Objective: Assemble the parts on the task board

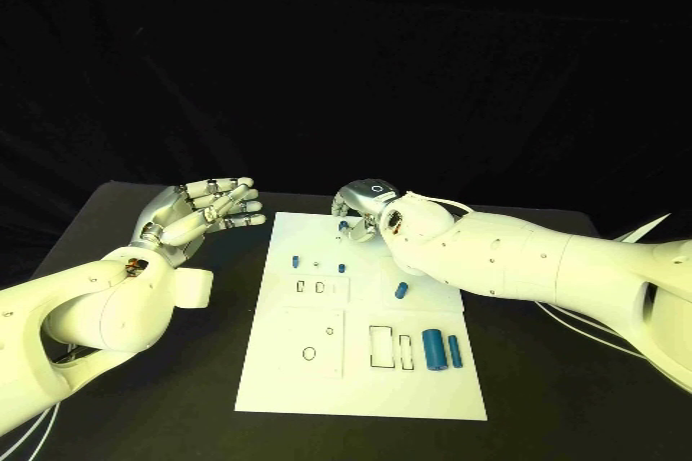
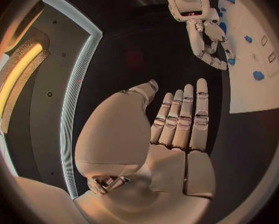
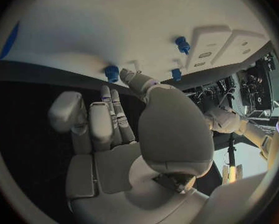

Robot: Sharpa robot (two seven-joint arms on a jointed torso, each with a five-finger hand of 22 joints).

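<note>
The white task board (image 1: 361,381) lies in the middle of the black table. My right hand (image 1: 369,207) reaches down at the board's far edge. Its thumb and a fingertip are still open around a small blue part (image 3: 112,73) that stands on the board there (image 1: 343,224); the left wrist view shows the same part (image 2: 231,61) at those fingertips. My left hand (image 1: 202,216) hovers left of the board's far corner, fingers spread, holding nothing. Two small blue pegs (image 1: 296,261) (image 1: 342,268) stand on the board, and a short blue part (image 1: 401,290) lies near its right edge.
A thick blue cylinder (image 1: 431,351) and a thinner one (image 1: 454,351) lie side by side at the board's right, beside a rectangular slot (image 1: 382,346). Bare black table (image 1: 173,401) spreads around the board on both sides.
</note>
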